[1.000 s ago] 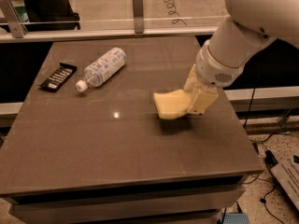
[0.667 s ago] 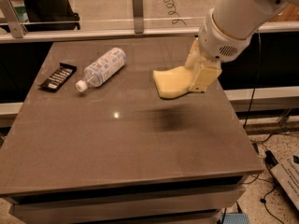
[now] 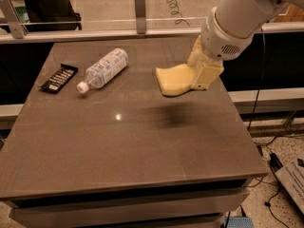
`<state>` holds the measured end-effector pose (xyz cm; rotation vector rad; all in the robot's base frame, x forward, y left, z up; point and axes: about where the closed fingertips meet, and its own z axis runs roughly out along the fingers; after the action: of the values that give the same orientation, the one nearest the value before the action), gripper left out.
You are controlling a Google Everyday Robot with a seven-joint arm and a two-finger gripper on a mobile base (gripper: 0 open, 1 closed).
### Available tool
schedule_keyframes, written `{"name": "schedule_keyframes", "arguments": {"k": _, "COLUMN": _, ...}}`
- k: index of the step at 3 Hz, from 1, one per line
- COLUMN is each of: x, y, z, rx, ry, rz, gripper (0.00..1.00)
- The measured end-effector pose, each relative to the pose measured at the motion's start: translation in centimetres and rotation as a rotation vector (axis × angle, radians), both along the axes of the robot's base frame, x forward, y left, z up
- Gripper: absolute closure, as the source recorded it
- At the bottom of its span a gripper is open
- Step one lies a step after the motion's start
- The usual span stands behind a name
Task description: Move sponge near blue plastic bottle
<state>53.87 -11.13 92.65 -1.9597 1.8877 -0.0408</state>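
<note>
— Where is the sponge (image 3: 172, 80) right now?

— It is in the air above the right half of the table (image 3: 142, 151), toward the far edge. Its dark shadow (image 3: 173, 116) falls on the tabletop nearer than the sponge and apart from it, so the sponge is not touching the surface.

— And the gripper (image 3: 198, 74)?

— It is at the sponge's right end. The two yellowish fingers (image 3: 207, 75) are pinched on that end, and the rest of the pale yellow block sticks out to the left of them, roughly flat, with its wavy edge facing left. The white arm (image 3: 232, 20) comes down to it from the upper right.

— How does that sit against the blue plastic bottle (image 3: 104, 68)?

— The bottle lies on its side on the left half of the table, with its white cap pointing near-left and its base far-right. The sponge's free edge is to the right of the bottle's base, nearer the front of the table, with a clear stretch of bare tabletop between them. They are apart, not touching.

— Is anything else on the table?

— A flat black packet (image 3: 59, 77) with white marks lies left of the bottle, close to its cap and near the table's left edge.
</note>
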Motion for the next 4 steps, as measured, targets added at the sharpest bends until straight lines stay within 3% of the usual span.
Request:
{"name": "schedule_keyframes", "arguments": {"k": 1, "x": 3.9, "y": -0.3, "z": -0.6, "rx": -0.011, "ry": -0.032, "rz": 0.006, "gripper": 1.0}}
{"name": "schedule_keyframes", "arguments": {"k": 2, "x": 8.2, "y": 0.3, "z": -2.2, "rx": -0.011, "ry": -0.032, "rz": 0.026, "gripper": 1.0}}
{"name": "schedule_keyframes", "arguments": {"k": 4, "x": 14.3, "y": 3.9, "z": -6.2, "rx": 0.017, "ry": 0.0, "rz": 0.089, "gripper": 1.0}}
